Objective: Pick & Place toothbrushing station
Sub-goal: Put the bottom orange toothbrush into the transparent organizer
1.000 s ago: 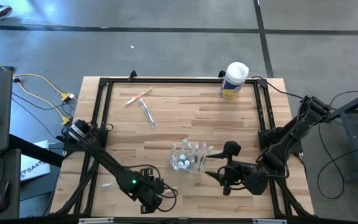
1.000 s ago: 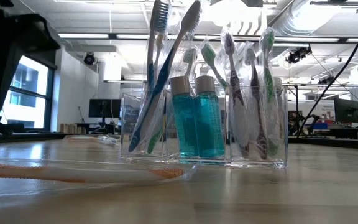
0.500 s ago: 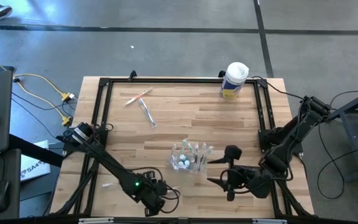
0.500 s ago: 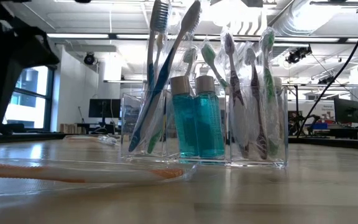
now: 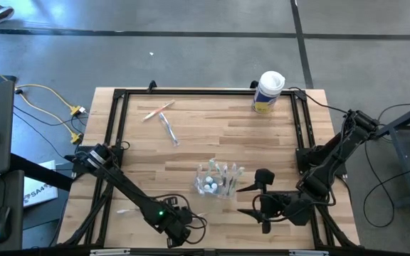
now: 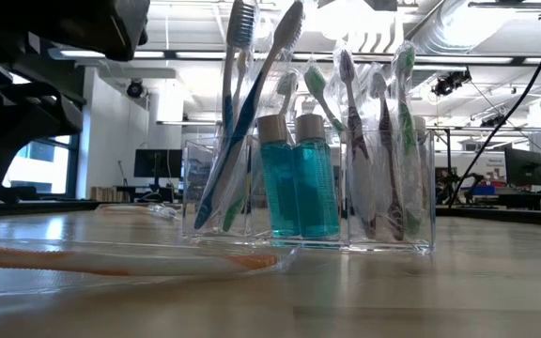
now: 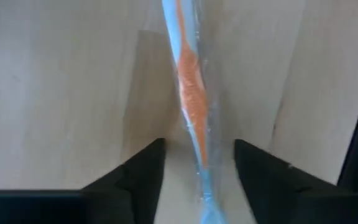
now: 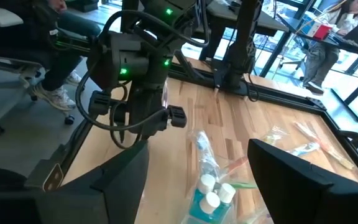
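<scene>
The toothbrushing station (image 5: 217, 180) is a clear holder standing at the table's middle front, with wrapped toothbrushes and three blue white-capped bottles (image 6: 299, 178) in it. A wrapped orange toothbrush (image 7: 191, 106) lies flat on the wood near the front edge, and it also shows in the low view (image 6: 111, 263). My left gripper (image 7: 199, 144) points down over it, open, one finger on either side of the handle and apart from it. In the high view my left gripper (image 5: 180, 227) covers that toothbrush. My right gripper (image 5: 260, 199) hangs open to the right of the station, holding nothing.
A white canister with a yellow label (image 5: 267, 91) stands at the far right corner. Two loose toothbrushes (image 5: 164, 119) lie at the far left. A black frame (image 5: 116, 128) runs round the table. People sit beyond the table in the right wrist view.
My left gripper has come down toward the wrapped orange toothbrush at the front edge; its dark body now fills more of the low view's upper left. My right gripper has rolled a little where it hangs. The station has not moved.
</scene>
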